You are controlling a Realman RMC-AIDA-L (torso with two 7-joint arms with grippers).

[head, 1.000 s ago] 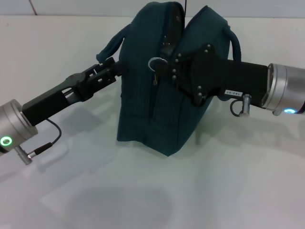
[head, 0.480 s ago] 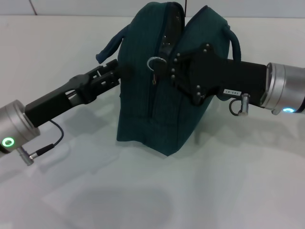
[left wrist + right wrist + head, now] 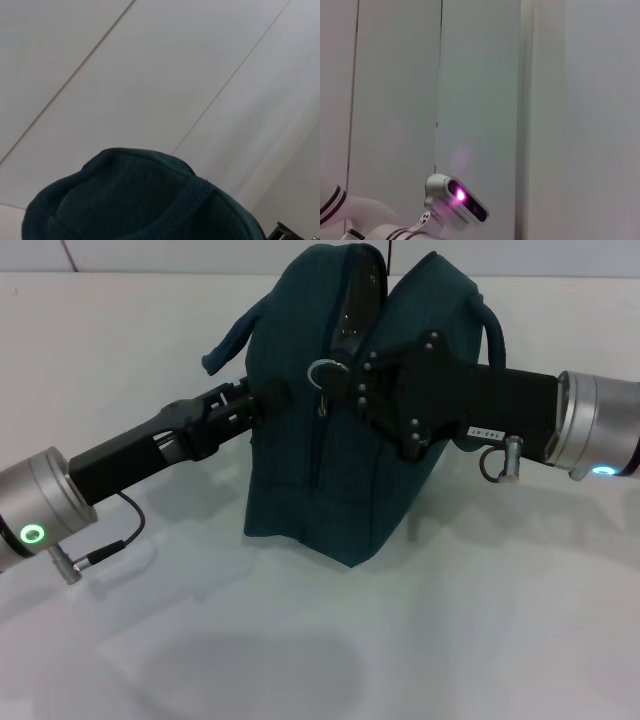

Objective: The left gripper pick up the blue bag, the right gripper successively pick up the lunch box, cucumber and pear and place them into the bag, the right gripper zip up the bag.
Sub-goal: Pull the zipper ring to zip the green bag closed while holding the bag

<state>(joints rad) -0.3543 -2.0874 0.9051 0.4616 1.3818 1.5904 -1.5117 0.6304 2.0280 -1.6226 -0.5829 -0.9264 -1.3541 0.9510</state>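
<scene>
The blue bag [image 3: 335, 410] stands upright on the white worktop [image 3: 470, 620] at centre frame in the head view, its top seam parted near the upper edge and closed lower down. The ring zip pull [image 3: 325, 373] hangs on the near face, just left of the right pincer. The lunch box, cucumber and pear are not visible in any view; by judgement they are inside the bag.

The left pincer [image 3: 258, 405] enters from the lower left and meets the bag's left side below the loop handle [image 3: 232, 338]. It is open, not yet clenched on fabric. The left wrist view shows mostly white panels, with the bag's rounded teal fabric [image 3: 145, 200] close below the lens.

The right pincer [image 3: 352, 390] enters from the right with its labelled body across the bag's near face. Its tips lie at the zip pull, shut and likely pinching the ring. The right wrist view shows only wall panels and a lit device [image 3: 455, 200].

Risks, as judgement: the step appears to be zipping. If the tips miss or slip off the small ring, the slider will not travel. If the left side is not firmly held, the pull may drag or topple the bag.
</scene>
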